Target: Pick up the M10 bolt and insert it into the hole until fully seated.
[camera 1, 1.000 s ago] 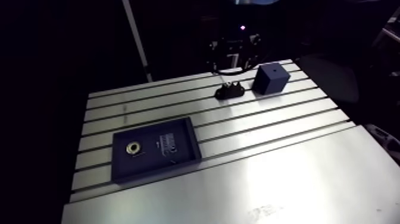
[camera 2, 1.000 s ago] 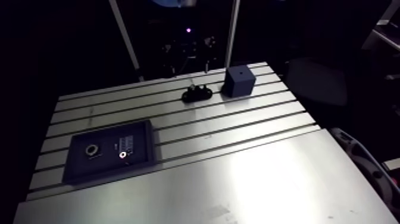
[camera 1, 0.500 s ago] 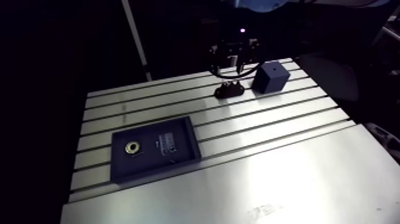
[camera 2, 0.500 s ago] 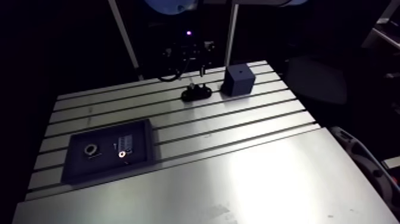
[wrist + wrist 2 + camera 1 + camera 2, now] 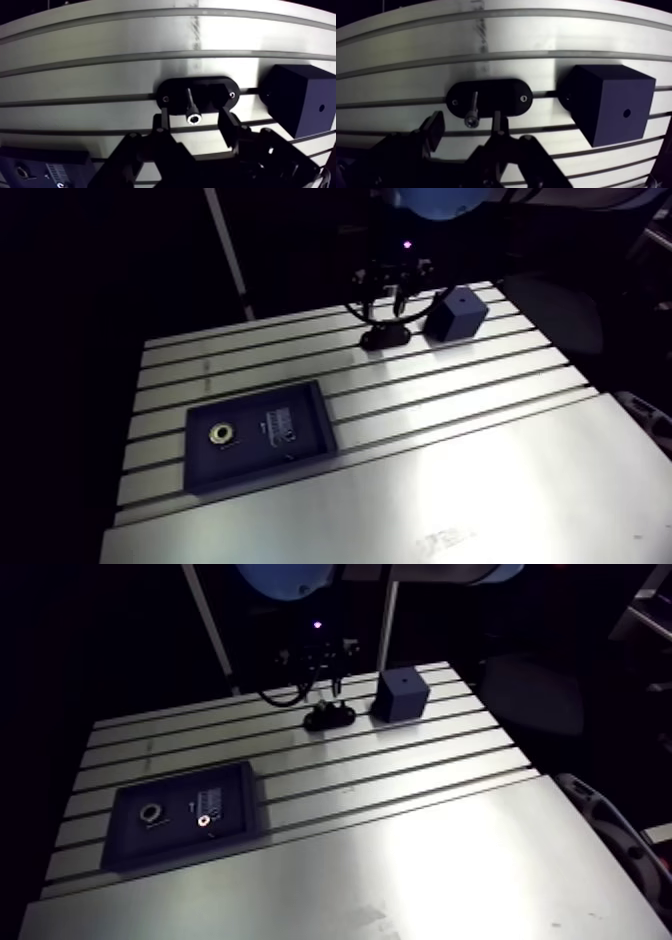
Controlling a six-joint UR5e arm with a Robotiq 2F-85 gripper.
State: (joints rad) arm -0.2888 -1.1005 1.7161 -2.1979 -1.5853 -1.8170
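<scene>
- The gripper (image 5: 193,116) is open. In the wrist view its two dark fingers (image 5: 162,122) stand apart, one on each side of the bolt, with a clear gap between each and the bolt.
- The M10 bolt (image 5: 190,105) stands between the fingers, seated in a black oval holder (image 5: 175,89), with its bright socket head turned up toward the camera.
- The holder lies flat on the table across one of the slots, with a small screw showing at each of its rounded ends.
- Just beside the holder, but not touching it, sits a dark blue block (image 5: 300,107), off to one side of the gripper. A small round hole (image 5: 626,113) shows in the middle of one face.
- In the arm view the gripper comes down from the top edge, right of centre, directly over the holder. The block sits to the right of it, near the table's far right corner.
- The table (image 5: 480,478) is pale aluminium. Its far part is crossed by long parallel slots running left to right, and the near part, at the lower right of the frame, is a smooth plate under a broad bright glare.
- At centre left of the arm view, well apart from the holder and block, lies a shallow dark tray (image 5: 250,460). It holds a pale metal ring (image 5: 221,434) toward its left side and a few small parts, too small to tell, toward its right.
</scene>
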